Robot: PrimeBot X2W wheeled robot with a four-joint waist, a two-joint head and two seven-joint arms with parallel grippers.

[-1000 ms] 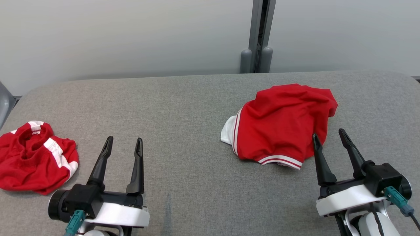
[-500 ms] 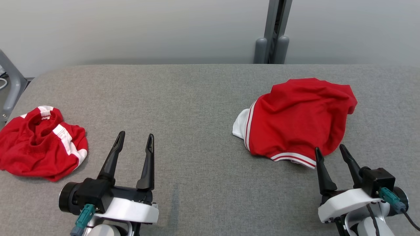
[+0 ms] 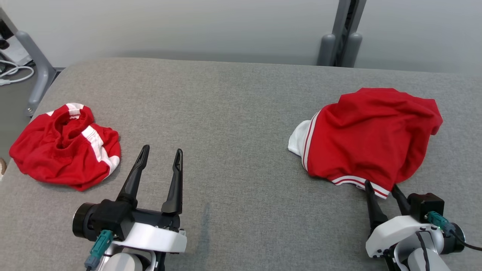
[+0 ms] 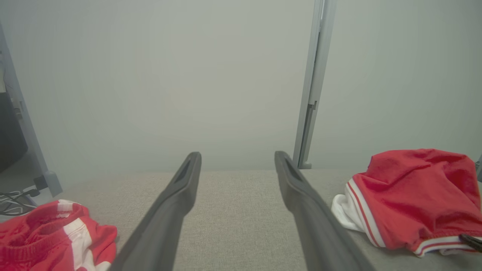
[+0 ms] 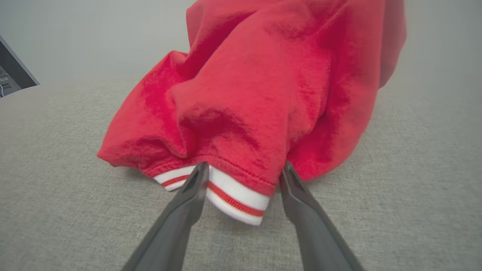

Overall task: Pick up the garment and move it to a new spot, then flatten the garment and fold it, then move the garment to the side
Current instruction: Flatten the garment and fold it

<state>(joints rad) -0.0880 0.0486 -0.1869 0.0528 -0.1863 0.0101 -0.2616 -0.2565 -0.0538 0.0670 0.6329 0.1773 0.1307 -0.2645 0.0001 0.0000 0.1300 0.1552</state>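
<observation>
The garment (image 3: 372,131) is a crumpled red top with a white-and-red striped hem and a white patch at its left, lying at the right of the grey padded table (image 3: 226,113). My right gripper (image 3: 380,185) stands open at the garment's near edge. In the right wrist view its fingertips straddle the striped hem (image 5: 233,197) and touch the red cloth (image 5: 263,86). My left gripper (image 3: 162,149) hovers open over bare table at the lower left, holding nothing (image 4: 237,155). The left wrist view has the garment (image 4: 414,195) at its right.
A second red garment with white stripes (image 3: 64,146) lies bunched near the table's left edge (image 4: 49,233). A grey post (image 3: 344,41) rises behind the table against the pale wall. A metal frame leg (image 3: 35,71) and cables (image 3: 11,75) stand off the table's left corner.
The head view has shifted, so everything sits further right in it. My right gripper now reaches the garment's striped hem rather than its right flank, with its jaws slightly narrower. The left gripper keeps its pose.
</observation>
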